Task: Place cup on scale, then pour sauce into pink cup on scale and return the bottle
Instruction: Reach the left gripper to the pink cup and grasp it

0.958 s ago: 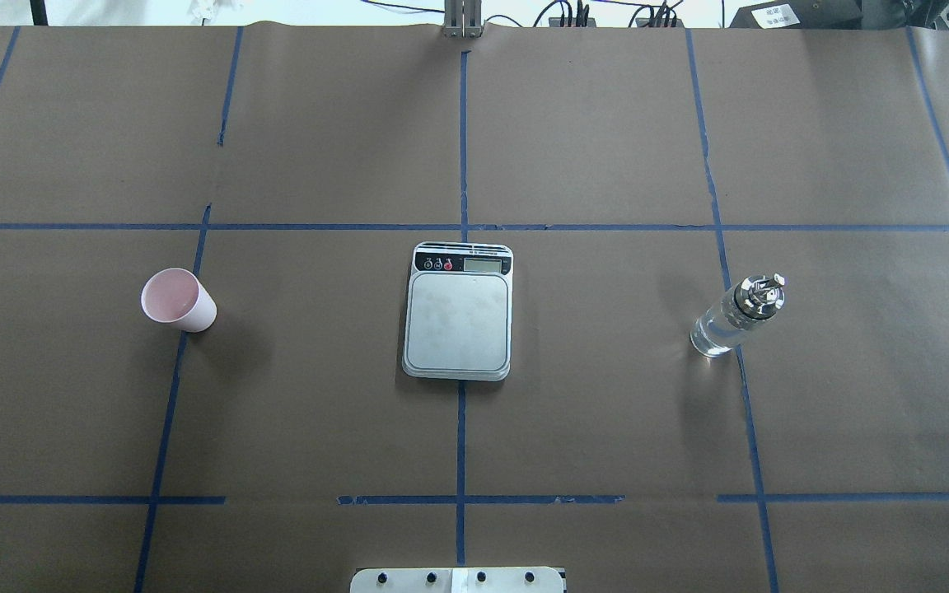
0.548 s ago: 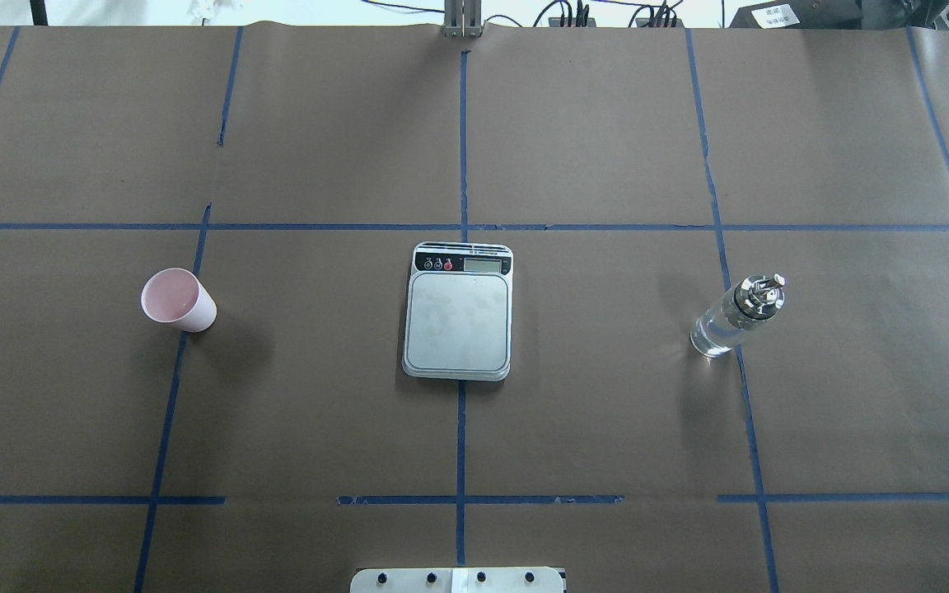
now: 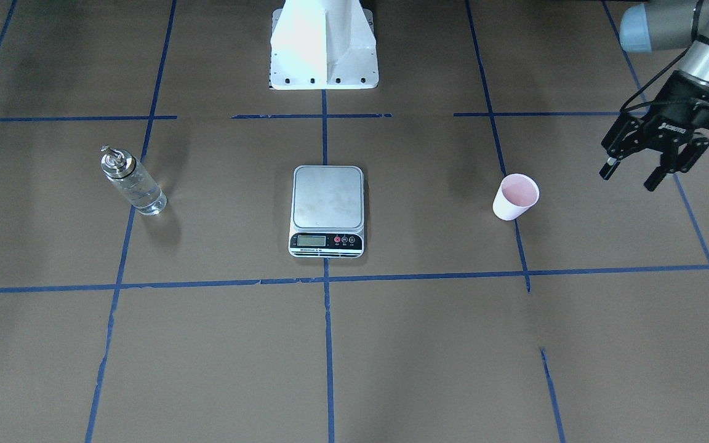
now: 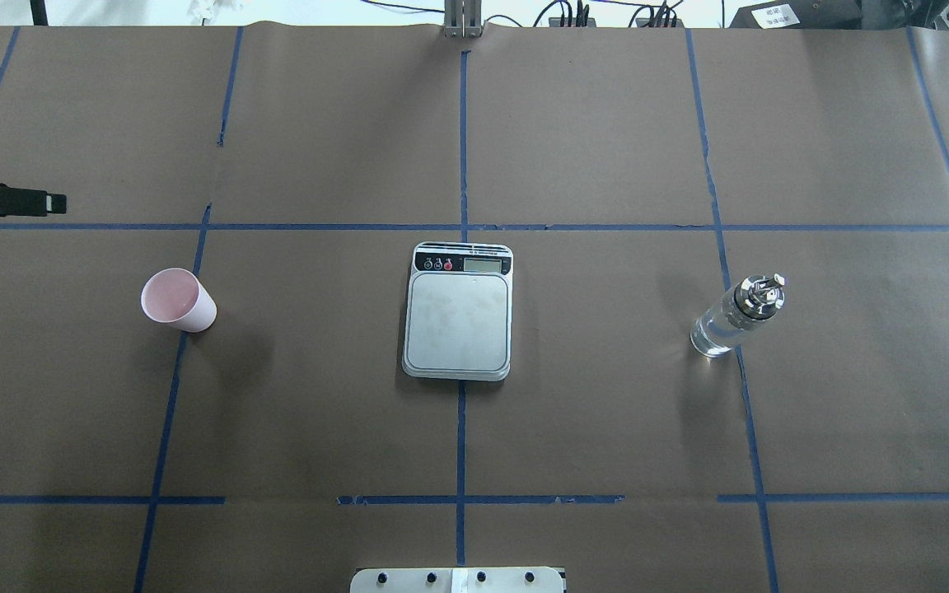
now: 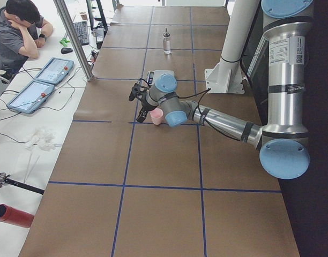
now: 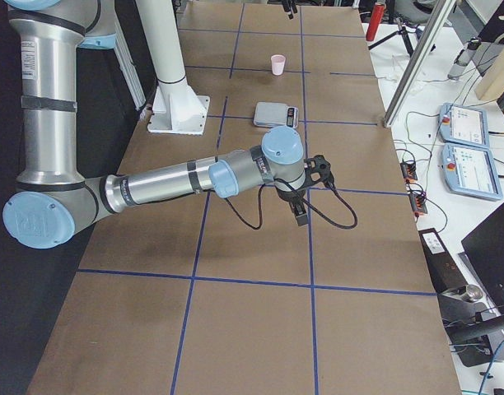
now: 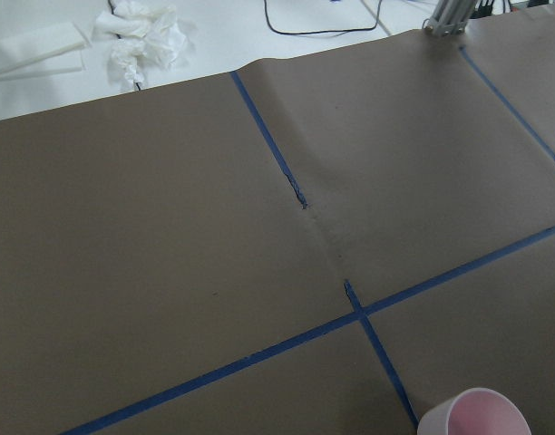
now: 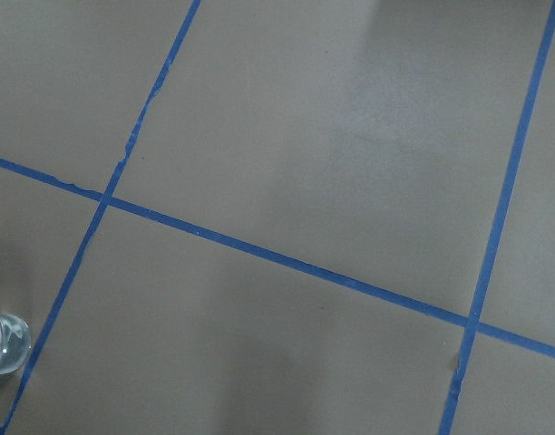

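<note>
- Our left gripper (image 3: 628, 178) hangs above the table (image 3: 422, 344) with its two black fingers (image 3: 610, 165) spread wide and nothing between them.
- In the overhead view only one fingertip of it pokes in at the left edge.
- Just inward of that gripper, apart from it, we see the cup (image 3: 516, 197) upright on the brown paper, its base on a blue tape line and its pink inside facing up.
- The left wrist view catches only the cup's rim at the bottom edge.
- Our right gripper (image 6: 305, 210) shows only in the exterior right view, held over the paper near a tape crossing. Its fingers are open and it grips nothing.
- The scale (image 3: 328, 206) lies flat at the table's middle, on the centre tape line, with its display strip on the side away from our base (image 3: 324, 43).
- The cup is well apart from the scale, on our left of it.
- The bottle (image 3: 130, 181) stands upright on our right, well apart from the scale, just beside a tape line, silver cap on top.
- The sauce (image 3: 144, 197) sits clear inside the glass.
- The right wrist view shows only the bottle's foot at its lower left corner.
</note>
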Robot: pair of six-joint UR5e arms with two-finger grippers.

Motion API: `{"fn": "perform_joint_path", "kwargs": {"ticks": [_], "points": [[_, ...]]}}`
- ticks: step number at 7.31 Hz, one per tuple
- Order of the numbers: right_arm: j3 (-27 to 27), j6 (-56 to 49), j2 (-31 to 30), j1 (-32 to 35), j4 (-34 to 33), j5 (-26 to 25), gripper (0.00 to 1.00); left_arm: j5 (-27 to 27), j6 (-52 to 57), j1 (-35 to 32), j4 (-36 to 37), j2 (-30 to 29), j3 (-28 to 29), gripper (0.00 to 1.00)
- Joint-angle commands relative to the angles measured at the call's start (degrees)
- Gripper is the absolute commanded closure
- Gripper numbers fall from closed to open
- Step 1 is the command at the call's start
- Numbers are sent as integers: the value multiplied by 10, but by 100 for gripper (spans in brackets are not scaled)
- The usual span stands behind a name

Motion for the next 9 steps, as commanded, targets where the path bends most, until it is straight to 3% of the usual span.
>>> {"fn": "perform_joint_path", "kwargs": {"ticks": [1, 5, 9], "points": [[2, 1, -2, 0, 0, 1, 0, 77, -126, 85, 56, -44, 6, 43], [1, 1, -4, 0, 0, 0, 0, 122, -147, 136, 71, -34, 22, 45], [0, 1, -4, 0, 0, 0, 0, 126, -144, 174, 70, -27, 27, 45]]}}
